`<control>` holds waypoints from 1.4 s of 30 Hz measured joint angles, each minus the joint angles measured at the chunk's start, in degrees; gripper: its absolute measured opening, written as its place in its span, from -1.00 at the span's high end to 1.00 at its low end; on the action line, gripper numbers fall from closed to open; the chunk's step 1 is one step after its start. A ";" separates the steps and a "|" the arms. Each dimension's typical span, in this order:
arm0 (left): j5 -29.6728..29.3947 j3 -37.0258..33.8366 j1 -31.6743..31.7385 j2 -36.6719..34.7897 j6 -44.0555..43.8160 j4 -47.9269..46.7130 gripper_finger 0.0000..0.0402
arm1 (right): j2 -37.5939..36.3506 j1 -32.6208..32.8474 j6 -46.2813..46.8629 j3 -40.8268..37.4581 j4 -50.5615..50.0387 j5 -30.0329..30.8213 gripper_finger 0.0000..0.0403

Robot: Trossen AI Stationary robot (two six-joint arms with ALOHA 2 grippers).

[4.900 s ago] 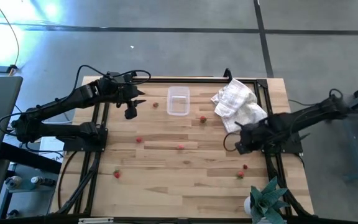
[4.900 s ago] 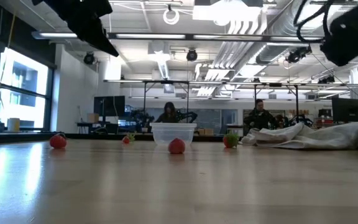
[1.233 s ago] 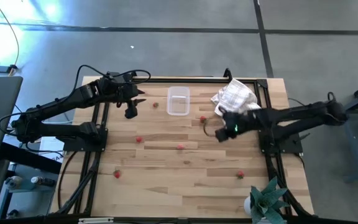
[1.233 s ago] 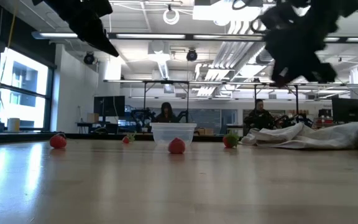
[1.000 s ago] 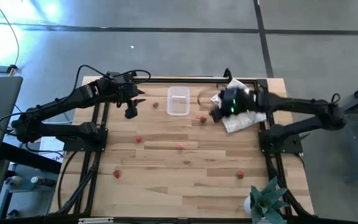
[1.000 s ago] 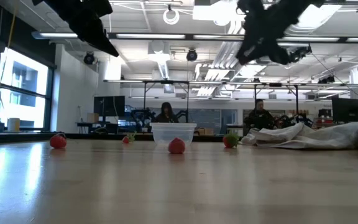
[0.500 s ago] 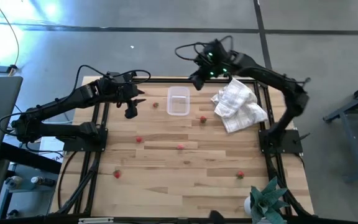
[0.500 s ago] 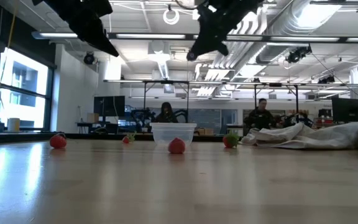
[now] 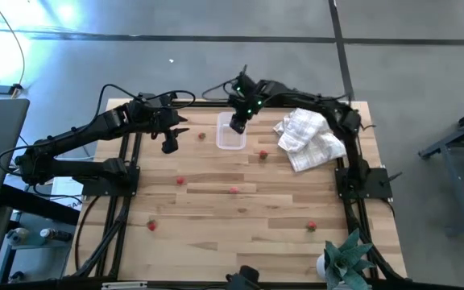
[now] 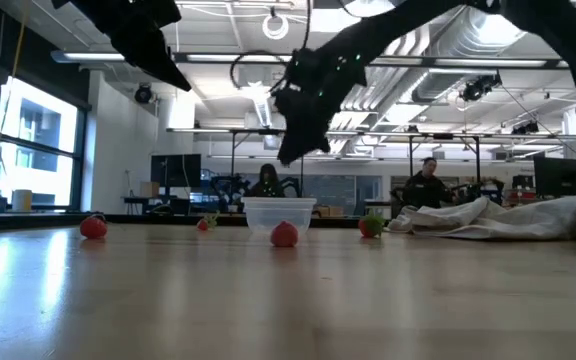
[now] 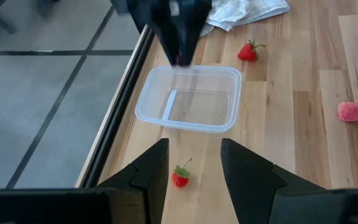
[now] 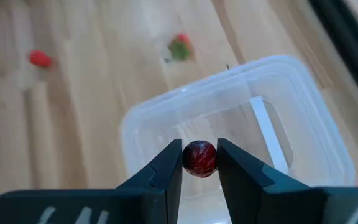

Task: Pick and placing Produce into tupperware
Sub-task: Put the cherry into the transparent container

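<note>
Lying scattered over the near and middle boards of the wooden table [image 9: 216,234] are small red strawberries: one near left [image 9: 151,226], one near right [image 9: 312,227], one mid-table [image 9: 234,191] and one to its left [image 9: 180,181]. Farther back another strawberry [image 9: 263,155] sits just right of the tupperware [image 9: 231,133], and one more [image 9: 202,135] lies between the tub and the left gripper [image 9: 170,145]. The tupperware is a clear rectangular tub with rounded corners, see-through walls and nothing inside it, standing toward the far edge of the table a little left of a crumpled white cloth [image 9: 309,138]. The right gripper [image 9: 238,123] hangs over the tub's far end. Only the right wrist view shows what it carries: its two fingers pinch a dark red round berry [image 12: 199,158] directly above the open tub [image 12: 235,124]. The left wrist view shows the left gripper [image 11: 194,180] with its jaws spread and nothing between them, aimed past a strawberry [image 11: 179,177] at the tub [image 11: 191,99], and it also picks out a pink fuzzy piece [image 11: 349,111] on the boards. The low view alone shows that the right gripper [image 10: 293,150] hangs well above the tub's rim [image 10: 279,205], and it takes in two people seated in the room beyond the table.
</note>
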 joint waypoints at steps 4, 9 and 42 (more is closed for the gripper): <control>0.00 0.00 0.00 0.00 0.00 0.00 0.32 | 4.00 0.83 -0.96 0.00 1.86 0.97 0.57; 0.00 0.00 0.00 0.00 0.00 0.00 0.32 | 7.99 1.61 -0.96 0.00 3.16 2.17 0.57; 0.00 0.00 0.00 0.00 -0.04 0.04 0.32 | 9.44 8.70 -6.53 0.02 -6.44 5.74 0.53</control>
